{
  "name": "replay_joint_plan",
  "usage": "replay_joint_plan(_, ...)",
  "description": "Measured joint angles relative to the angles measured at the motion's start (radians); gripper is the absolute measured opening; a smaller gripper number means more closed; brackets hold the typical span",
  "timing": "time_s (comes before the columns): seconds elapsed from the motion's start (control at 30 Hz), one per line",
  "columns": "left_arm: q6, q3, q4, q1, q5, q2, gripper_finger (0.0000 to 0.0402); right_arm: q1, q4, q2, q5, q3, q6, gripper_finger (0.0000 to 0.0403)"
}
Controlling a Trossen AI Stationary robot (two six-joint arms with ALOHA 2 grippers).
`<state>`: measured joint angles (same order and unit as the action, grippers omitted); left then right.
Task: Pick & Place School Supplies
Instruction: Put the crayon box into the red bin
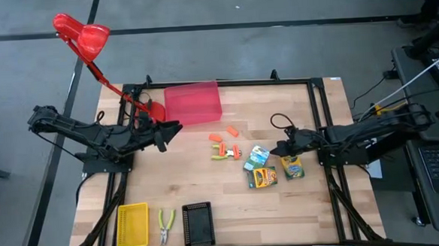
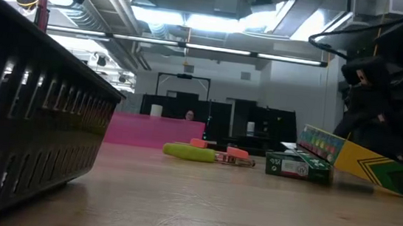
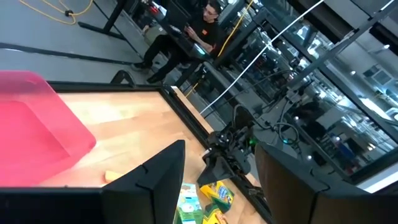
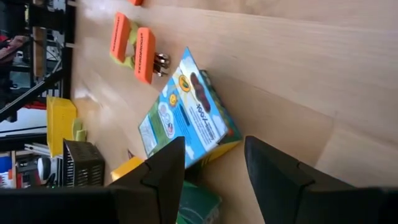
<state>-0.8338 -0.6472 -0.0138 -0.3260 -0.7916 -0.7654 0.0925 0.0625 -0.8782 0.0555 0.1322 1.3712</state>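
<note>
Three green-and-yellow boxes point(image 1: 264, 177), point(image 1: 292, 167), point(image 1: 257, 156) lie together right of the table's middle. In the low view one box point(image 2: 363, 162) sits tilted, one end raised. Orange pieces point(image 1: 231, 131), point(image 1: 214, 137) and an orange-and-green tool point(image 1: 225, 151) lie left of the boxes. Yellow-green-handled pliers point(image 1: 165, 225) lie at the near edge. My right gripper point(image 1: 279, 147) is open just right of the boxes; in its wrist view the fingers point(image 4: 214, 142) stand apart before the blue-faced box point(image 4: 186, 115). My left gripper point(image 1: 173, 128), point(image 3: 221, 186) hovers open beside the red tray.
A red tray point(image 1: 193, 103) sits at the far edge, with a red desk lamp point(image 1: 83, 36) at the far left corner. A yellow tray point(image 1: 132, 224) and a black tray point(image 1: 198, 224) flank the pliers at the near edge. A person point(image 3: 199, 25) sits beyond the table.
</note>
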Motion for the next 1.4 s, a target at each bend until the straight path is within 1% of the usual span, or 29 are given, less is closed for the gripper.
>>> replay_joint_plan(0.23, 0.048, 0.0, -0.043, 0.0, -0.001, 0.0, 0.0194, 0.0, 0.073, -0.083, 0.004, 0.003, 0.005, 0.0171)
replay_joint_plan(0.4, 0.052, 0.0, -0.043, 0.0, -0.001, 0.0, 0.0194, -0.001, 0.064, -0.141, 0.009, 0.027, -0.004, 0.0171)
replay_joint_plan(0.6, 0.055, 0.0, -0.043, 0.0, 0.0, 0.0, 0.0194, -0.032, 0.059, -0.231, 0.022, 0.079, -0.07, 0.0171)
replay_joint_plan(0.77, 0.054, 0.0, -0.043, 0.0, 0.004, 0.0, 0.0194, -0.044, 0.062, -0.303, -0.023, 0.117, -0.102, 0.0165)
replay_joint_plan(0.83, 0.051, 0.0, -0.043, 0.0, 0.004, 0.0, 0.0194, -0.043, 0.065, -0.324, -0.041, 0.129, -0.117, 0.0149)
replay_joint_plan(0.9, 0.047, 0.0, -0.043, 0.0, 0.005, 0.0, 0.0194, -0.038, 0.066, -0.339, -0.046, 0.145, -0.128, 0.012)
replay_joint_plan(1.03, 0.044, 0.0, -0.043, 0.0, 0.005, 0.0, 0.0194, -0.026, 0.069, -0.345, -0.025, 0.186, -0.176, 0.0027)
replay_joint_plan(1.07, 0.044, 0.0, -0.043, 0.0, 0.005, 0.0, 0.0194, -0.023, 0.068, -0.345, -0.014, 0.199, -0.188, 0.0014)
replay_joint_plan(1.27, 0.044, 0.0, -0.043, 0.0, 0.005, 0.0, 0.0194, -0.023, 0.05, -0.345, 0.019, 0.284, -0.227, 0.0005)
replay_joint_plan(1.4, 0.044, 0.0, -0.049, 0.0, 0.005, 0.0, 0.0194, -0.022, 0.027, -0.345, 0.033, 0.391, -0.295, 0.0004)
